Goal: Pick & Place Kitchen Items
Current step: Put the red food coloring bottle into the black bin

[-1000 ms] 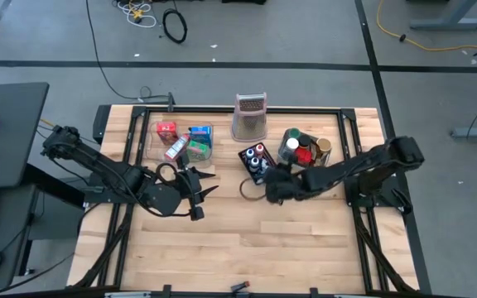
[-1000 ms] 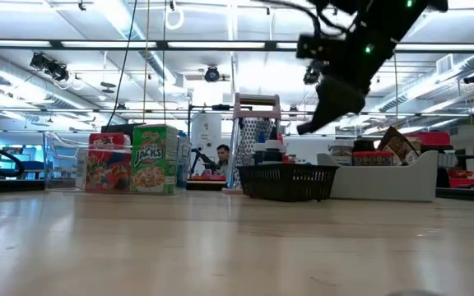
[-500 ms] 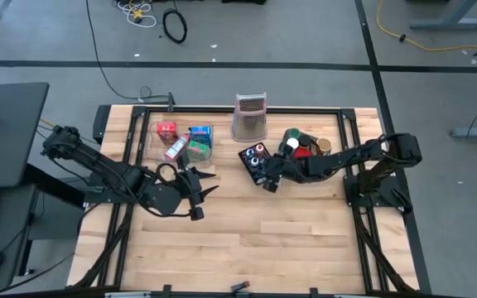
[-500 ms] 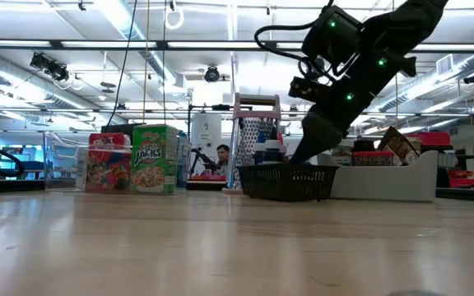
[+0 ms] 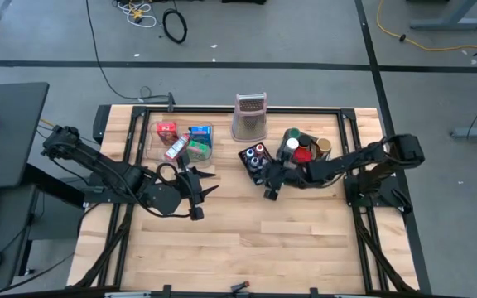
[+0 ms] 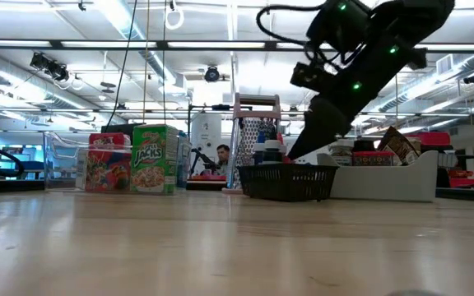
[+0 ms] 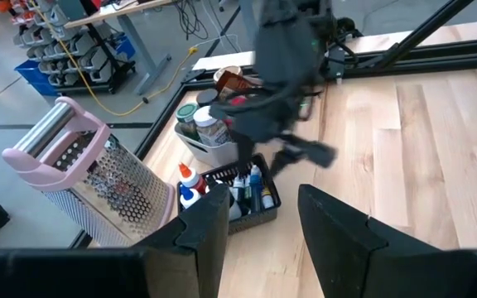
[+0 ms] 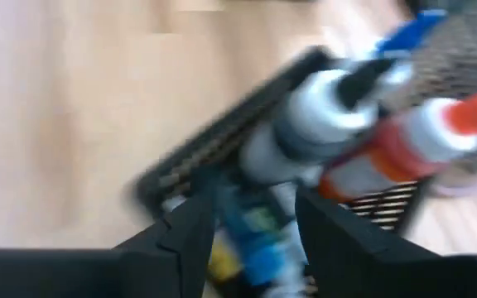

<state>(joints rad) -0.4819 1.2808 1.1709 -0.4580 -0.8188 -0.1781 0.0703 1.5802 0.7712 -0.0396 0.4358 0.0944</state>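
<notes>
While right hand [image 5: 270, 187] hangs at the black mesh basket's [image 5: 248, 157] front corner | fingers parted, nothing held | bottles [image 8: 338, 124] standing in basket, directly ahead | left hand [image 5: 199, 191] farther off, part-open, empty

A wooden table [image 5: 247, 240] with a black metal frame carries everything. Toward its far edge, a clear tray [image 5: 157, 142] on the left holds red, blue and green packets. A tall metal grater [image 5: 250, 117] stands upright at the middle. Just to its right sits a black mesh basket [image 5: 252, 162] of small bottles, then a grey bin [image 5: 306, 147] of cans.
</notes>
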